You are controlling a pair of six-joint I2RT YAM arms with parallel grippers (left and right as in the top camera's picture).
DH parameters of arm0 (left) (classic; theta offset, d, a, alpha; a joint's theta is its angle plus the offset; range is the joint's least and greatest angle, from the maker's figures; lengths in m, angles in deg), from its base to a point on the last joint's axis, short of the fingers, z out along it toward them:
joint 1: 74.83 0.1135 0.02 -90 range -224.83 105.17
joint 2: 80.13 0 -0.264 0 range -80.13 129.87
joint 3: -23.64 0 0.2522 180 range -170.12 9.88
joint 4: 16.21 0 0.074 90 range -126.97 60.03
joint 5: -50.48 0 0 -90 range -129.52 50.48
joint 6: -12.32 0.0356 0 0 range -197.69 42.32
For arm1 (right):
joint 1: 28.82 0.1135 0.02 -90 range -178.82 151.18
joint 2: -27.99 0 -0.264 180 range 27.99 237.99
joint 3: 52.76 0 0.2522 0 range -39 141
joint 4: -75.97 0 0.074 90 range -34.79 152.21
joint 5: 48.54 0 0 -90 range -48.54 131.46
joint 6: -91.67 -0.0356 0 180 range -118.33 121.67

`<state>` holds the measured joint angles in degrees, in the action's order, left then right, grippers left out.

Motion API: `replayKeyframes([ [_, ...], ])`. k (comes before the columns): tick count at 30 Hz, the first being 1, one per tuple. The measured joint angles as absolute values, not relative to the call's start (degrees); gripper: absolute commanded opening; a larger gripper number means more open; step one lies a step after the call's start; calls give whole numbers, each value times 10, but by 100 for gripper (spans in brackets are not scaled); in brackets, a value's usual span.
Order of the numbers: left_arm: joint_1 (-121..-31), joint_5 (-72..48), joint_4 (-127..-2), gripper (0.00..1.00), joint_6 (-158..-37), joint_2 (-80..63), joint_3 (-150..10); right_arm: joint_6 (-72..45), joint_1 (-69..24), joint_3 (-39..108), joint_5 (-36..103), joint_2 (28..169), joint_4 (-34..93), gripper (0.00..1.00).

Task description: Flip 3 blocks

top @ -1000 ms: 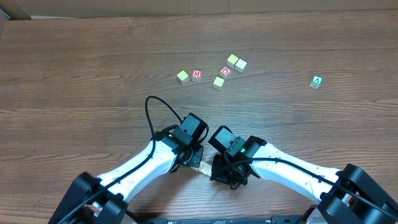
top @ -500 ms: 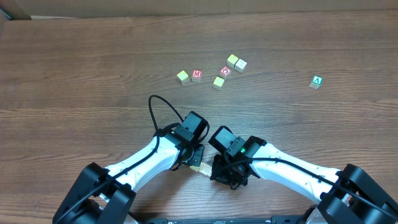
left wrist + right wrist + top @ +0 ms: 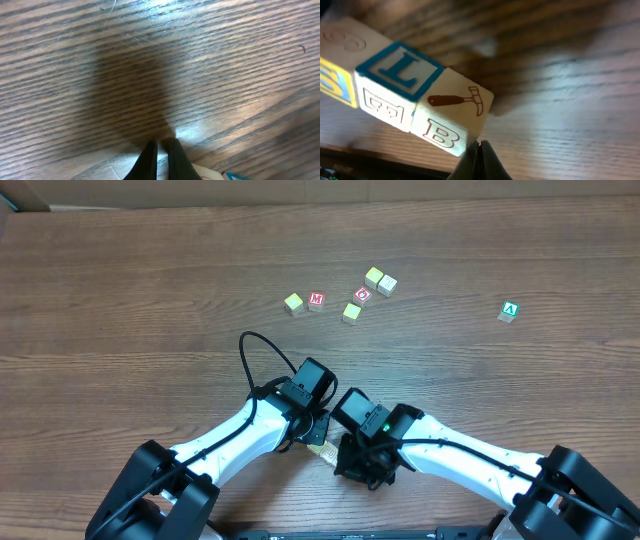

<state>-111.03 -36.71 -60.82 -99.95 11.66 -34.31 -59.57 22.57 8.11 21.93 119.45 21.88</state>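
**Right pincer** [image 3: 479, 150]: jaws fully together with nothing between them. The tip sits at the lower corner of the hammer block [image 3: 454, 112], touching it or just off it; we cannot tell which.

**Left pincer** [image 3: 161, 150]: likewise shut and empty, its tip low over the bare surface [image 3: 125, 60].

**Blocks:** the hammer block abuts the L block [image 3: 395, 75], which in turn abuts the yellow-faced block [image 3: 335, 80], half out of the right wrist view. From overhead we see this row of blocks [image 3: 322, 448] only as a pale sliver between the two wrists. It lies well apart from the loose cubes [image 3: 351, 311] farther out.

**Hazards, as we judge them:**
1. A shut tip can only push. If it presses low on a corner, the hammer block may skid across the smooth wood instead of rolling onto another face.
2. The three blocks touch, so a shove on the end one may pass down the row. That could twist the row out of line or tip a neighbour unintentionally.
3. The two wrists stand very close together. A sweep by either arm could strike the other, or knock the row.
4. The wrists hide the row from above. We would struggle to confirm which faces have turned, which invites a miscount.
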Motion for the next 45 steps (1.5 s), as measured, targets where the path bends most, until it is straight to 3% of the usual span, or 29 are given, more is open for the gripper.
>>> replayKeyframes([
  [13, -1110, -366, -589, 4, -979, 119, -343, -638, 235, 78, 213, 1194, 230, 4],
  [30, -1111, -361, -569, 4, -794, 123, -343, -674, 235, 78, 213, 1194, 236, 4],
  [45, -1111, -357, -554, 4, -748, 125, -343, -719, 235, 78, 213, 1194, 241, 4],
])
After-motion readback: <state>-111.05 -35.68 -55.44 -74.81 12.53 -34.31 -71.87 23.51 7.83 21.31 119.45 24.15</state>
